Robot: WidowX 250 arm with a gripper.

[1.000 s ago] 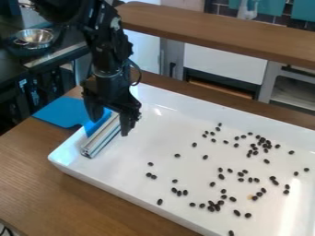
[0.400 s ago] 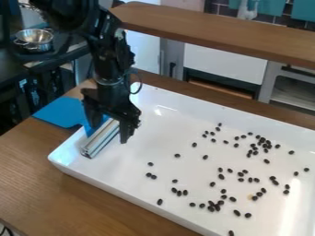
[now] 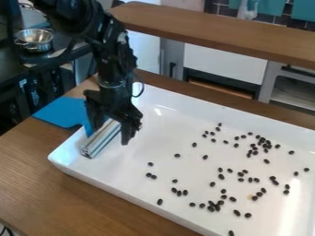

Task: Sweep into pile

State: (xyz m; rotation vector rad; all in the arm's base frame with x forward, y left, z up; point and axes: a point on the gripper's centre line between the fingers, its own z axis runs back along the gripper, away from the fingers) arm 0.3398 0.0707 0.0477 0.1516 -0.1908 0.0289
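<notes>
I see one tray (image 3: 154,152), with dozens of beans (image 3: 221,176) lying well to the right of my spread-open claw (image 3: 109,135).

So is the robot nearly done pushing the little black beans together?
No, nothing looks done: the black beans lie scattered across the white tray. Nothing looks firmly held; the gripper hangs, fingers apart, by the silver bar. All the sweeping seems left.

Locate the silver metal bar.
Camera view, left side: the silver metal bar lies inside the near-left end of the white tray, by the gripper and beside the blue sheet, left of the black beans.
</notes>
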